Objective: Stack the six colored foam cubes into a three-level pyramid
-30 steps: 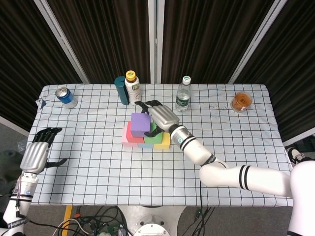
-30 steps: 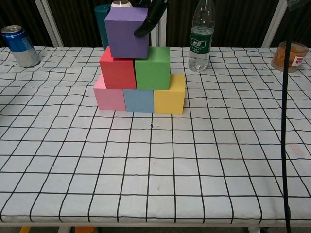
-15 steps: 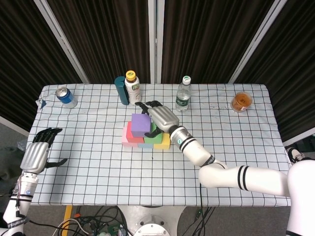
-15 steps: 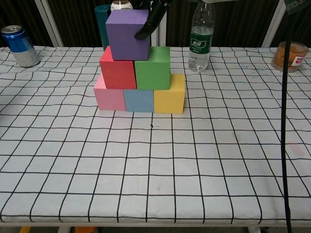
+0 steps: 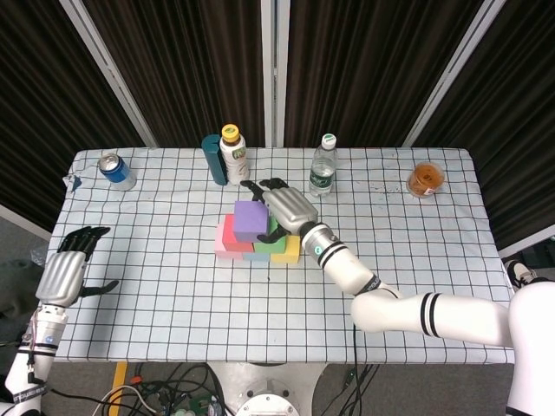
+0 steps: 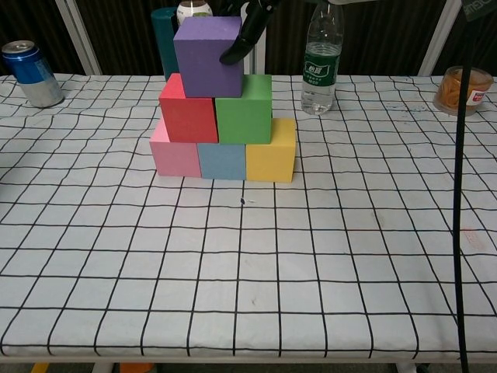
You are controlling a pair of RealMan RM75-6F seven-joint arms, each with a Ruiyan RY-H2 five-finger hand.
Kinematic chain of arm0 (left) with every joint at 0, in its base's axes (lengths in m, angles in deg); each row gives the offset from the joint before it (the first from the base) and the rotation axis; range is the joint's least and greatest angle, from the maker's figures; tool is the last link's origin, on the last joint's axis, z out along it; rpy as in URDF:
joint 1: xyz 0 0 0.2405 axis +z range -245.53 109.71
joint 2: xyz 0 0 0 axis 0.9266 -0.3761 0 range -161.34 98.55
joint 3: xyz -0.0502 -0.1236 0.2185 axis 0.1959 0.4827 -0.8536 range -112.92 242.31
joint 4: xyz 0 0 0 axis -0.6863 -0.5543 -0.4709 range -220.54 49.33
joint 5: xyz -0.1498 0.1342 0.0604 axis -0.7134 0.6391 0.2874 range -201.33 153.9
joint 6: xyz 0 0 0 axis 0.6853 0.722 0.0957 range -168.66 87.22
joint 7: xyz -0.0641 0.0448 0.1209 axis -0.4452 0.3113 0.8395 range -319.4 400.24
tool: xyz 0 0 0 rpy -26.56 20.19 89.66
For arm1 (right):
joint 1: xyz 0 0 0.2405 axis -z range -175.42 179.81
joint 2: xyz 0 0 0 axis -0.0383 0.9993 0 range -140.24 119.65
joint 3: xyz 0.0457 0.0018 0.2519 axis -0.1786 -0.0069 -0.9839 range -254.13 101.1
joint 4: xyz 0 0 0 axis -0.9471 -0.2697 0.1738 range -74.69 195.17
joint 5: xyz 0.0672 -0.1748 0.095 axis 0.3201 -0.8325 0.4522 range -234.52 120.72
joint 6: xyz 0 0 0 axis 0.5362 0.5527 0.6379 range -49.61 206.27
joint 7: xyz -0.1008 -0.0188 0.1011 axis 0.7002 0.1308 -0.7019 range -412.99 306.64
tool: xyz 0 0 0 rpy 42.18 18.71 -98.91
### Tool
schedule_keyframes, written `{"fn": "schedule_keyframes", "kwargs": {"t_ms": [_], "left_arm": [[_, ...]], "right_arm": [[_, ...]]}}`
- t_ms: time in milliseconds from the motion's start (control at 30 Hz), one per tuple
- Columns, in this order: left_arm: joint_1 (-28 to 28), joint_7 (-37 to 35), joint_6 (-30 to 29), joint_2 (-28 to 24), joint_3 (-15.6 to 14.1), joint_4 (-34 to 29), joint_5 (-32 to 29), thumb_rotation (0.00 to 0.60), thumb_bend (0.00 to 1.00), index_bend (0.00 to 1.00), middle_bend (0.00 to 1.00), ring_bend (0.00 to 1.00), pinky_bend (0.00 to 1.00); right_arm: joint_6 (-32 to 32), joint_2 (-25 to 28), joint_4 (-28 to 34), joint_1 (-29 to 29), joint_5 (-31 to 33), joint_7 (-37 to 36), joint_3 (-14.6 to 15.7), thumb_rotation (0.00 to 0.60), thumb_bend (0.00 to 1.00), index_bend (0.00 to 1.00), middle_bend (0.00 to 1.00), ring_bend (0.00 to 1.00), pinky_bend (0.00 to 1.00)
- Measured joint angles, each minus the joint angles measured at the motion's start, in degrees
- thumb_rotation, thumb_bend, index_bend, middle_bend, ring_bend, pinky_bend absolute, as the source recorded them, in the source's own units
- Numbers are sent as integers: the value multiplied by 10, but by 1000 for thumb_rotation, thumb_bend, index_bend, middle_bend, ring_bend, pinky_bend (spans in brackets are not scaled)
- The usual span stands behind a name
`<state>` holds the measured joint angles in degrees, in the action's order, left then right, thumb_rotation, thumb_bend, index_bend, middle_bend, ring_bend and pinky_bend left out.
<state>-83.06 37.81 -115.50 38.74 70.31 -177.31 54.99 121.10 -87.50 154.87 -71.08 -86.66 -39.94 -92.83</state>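
Note:
A purple cube (image 6: 208, 56) sits on top of the stack, resting across the red cube (image 6: 189, 116) and green cube (image 6: 245, 116). Below these stand the pink cube (image 6: 175, 158), blue cube (image 6: 221, 162) and yellow cube (image 6: 270, 159) in a row. My right hand (image 5: 283, 204) reaches in from the right and grips the purple cube (image 5: 251, 219); its thumb lies on the cube's right front face and its fingers (image 6: 247, 35) go behind. My left hand (image 5: 65, 270) hangs open off the table's front left corner, holding nothing.
Along the back stand a blue can (image 5: 114, 169), a teal container (image 5: 213, 159), a yellow-capped bottle (image 5: 232, 156), a water bottle (image 5: 322, 169) and an orange jar (image 5: 425, 179). A black cable (image 6: 458, 194) hangs at the right of the chest view.
The purple cube has shifted slightly to the right in my right hand, coming more squarely over the red and green cubes. The left hand has not moved.

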Motion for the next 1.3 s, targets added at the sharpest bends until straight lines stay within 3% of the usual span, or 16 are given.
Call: {"fn": "schedule_keyframes", "kwargs": {"t_ms": [767,1033,1300], "left_arm": [[0,-3,3,2,1,4,-3,600,90,138,118,70,96],[0,-5,1,3,3,6,-2,600,90,138,118,70,96],[-1,-7,2,5,2,10,0,600,90,139,118,70,96]], "right_arm": [[1,-5,-2,-7,7,8,8,600,190,0,357,66,19],[-5,-1,1,-9,6,12,13,600,130,0,167,0,0],[-3,4,10,-6,1,9,14,600,117,0,85,0,0]]}}
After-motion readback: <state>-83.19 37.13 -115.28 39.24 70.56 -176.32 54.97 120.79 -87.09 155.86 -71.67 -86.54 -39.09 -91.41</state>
